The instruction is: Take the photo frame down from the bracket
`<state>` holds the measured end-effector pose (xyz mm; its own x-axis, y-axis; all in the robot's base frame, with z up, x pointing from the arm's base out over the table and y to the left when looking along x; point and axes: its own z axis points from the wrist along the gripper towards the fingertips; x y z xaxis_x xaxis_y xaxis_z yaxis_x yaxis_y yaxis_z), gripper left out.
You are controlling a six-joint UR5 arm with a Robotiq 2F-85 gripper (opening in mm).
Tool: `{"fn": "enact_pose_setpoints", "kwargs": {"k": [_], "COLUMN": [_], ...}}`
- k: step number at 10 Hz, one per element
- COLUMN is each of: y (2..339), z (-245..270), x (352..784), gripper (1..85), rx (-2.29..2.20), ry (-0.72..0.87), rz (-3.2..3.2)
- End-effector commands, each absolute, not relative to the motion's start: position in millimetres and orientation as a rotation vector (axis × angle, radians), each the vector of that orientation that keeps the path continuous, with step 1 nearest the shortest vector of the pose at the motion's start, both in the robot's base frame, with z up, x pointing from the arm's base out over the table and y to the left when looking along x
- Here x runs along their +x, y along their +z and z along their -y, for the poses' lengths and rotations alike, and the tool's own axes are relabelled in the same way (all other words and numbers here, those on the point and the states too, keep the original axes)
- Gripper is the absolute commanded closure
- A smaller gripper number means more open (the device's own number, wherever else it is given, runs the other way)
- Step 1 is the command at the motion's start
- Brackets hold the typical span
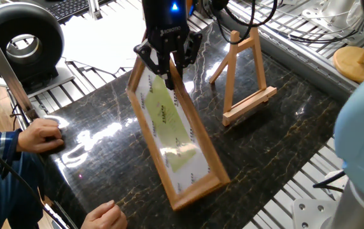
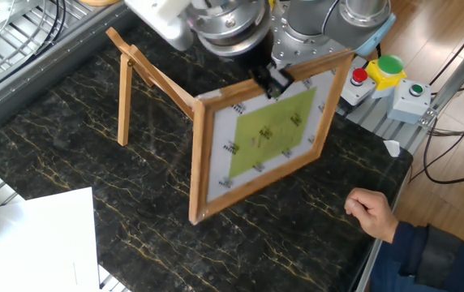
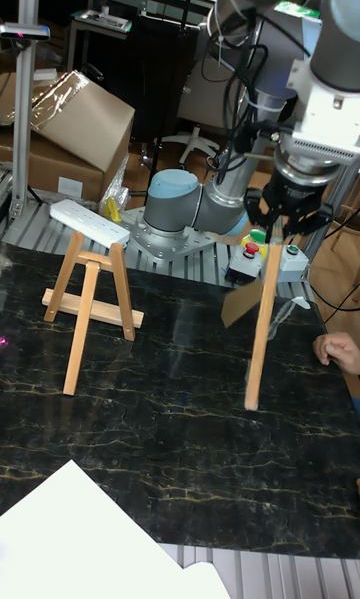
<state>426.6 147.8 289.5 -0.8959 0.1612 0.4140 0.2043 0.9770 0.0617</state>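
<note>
The photo frame [image 1: 172, 130], light wood with a white mat and yellow-green picture, hangs tilted over the dark marble table, well clear of the bracket. My gripper [image 1: 167, 65] is shut on its upper edge. In the other fixed view the photo frame [image 2: 268, 134] faces the camera below the gripper [image 2: 269, 81], and its lower left corner is at or just above the tabletop. Seen edge-on in the tall view, the photo frame [image 3: 262, 329] stands nearly upright under the gripper [image 3: 281, 231]. The bracket [image 1: 242, 76] [image 2: 139, 81] [image 3: 90, 294], a small A-shaped easel, stands empty.
A person's hands [image 1: 42, 135] [image 1: 109, 213] [image 2: 370, 211] rest at the table's edge near the frame. A white paper sheet [image 2: 37, 243] lies on one corner. A button box [image 2: 386, 73] and a round wooden base [image 1: 360, 63] sit off the marble.
</note>
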Motion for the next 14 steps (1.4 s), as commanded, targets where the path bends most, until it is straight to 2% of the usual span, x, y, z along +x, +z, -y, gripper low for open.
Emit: {"fn": "enact_pose_setpoints", "kwargs": {"k": [1,4,14], "y": [310.0,302.9,265.4], "z": [-144.1,-95.4,-103.5], "x": [402.2,401.0,407.5], "gripper": [84.3,84.3,84.3], "rx": [-0.222,-0.071,-0.1], "ry": [-0.1,0.149,0.155], "rz": [2.621,2.62,2.629]}}
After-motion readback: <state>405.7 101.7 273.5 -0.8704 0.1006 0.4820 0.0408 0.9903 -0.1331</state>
